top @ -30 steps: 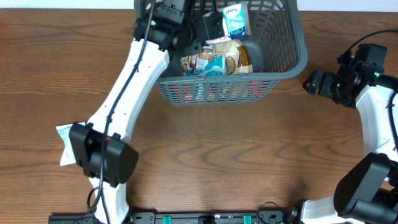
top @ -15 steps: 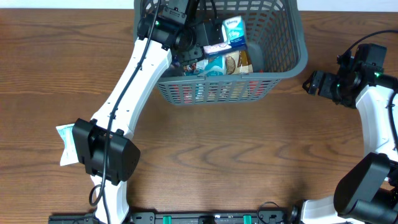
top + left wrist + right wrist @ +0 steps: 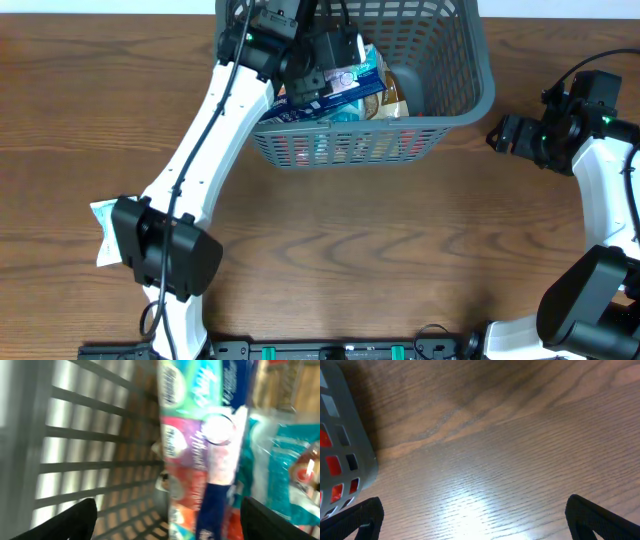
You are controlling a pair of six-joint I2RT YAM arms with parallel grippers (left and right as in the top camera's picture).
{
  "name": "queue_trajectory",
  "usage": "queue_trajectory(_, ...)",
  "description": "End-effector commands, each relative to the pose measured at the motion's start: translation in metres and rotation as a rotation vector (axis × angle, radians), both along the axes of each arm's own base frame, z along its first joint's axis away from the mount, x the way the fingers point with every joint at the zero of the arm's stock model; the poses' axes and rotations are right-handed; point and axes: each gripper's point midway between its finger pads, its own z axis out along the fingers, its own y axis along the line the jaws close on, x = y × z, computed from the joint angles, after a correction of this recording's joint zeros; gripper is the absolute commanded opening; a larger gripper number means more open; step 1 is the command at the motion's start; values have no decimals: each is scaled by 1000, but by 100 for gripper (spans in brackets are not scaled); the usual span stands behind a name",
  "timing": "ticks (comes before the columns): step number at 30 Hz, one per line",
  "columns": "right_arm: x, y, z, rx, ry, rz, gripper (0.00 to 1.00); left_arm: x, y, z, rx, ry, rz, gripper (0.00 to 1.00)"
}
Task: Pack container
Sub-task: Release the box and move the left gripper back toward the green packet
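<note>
wood table (image 3: 350, 230): one basket (image 3: 478, 70), several packets (image 3: 345, 85) inside; left pincer (image 3: 166, 510) wide above them, right pincer (image 3: 474, 505) wide

Matt grey plastic container (image 3: 468, 70), glossy film packets (image 3: 192, 455), smooth grained wooden table (image 3: 350, 235)

The dark grey-blue slotted plastic basket (image 3: 470, 90) has red packaging (image 3: 300, 148) peeking through its lattice. The long glossy packet (image 3: 195, 450) inside goes green, teal, pink, red and orange, with a navy stripe. The brown wooden surface (image 3: 350, 250) has wavy grain, and the small flat pouch (image 3: 102, 240) on it is white and teal.
</note>
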Motion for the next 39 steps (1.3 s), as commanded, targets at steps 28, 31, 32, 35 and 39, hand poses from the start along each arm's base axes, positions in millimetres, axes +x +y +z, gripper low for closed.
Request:
queue_trajectory(28,2,2,0,-3,-8,18,99,-135,297,116,-269,32,1304,81)
queue_trajectory(31,2,2,0,-3,-8,18,99,-152,303,96,-261,138,1364,75)
queue_trajectory(32,2,2,0,-3,-8,18,99,-156,306,92,-249,155,1378,75)
queue_trajectory(35,2,2,0,-6,-8,25,99,-162,314,81,-247,182,1425,75)
queue_trajectory(39,2,2,0,-6,-8,25,99,-171,324,59,-264,206,1502,75)
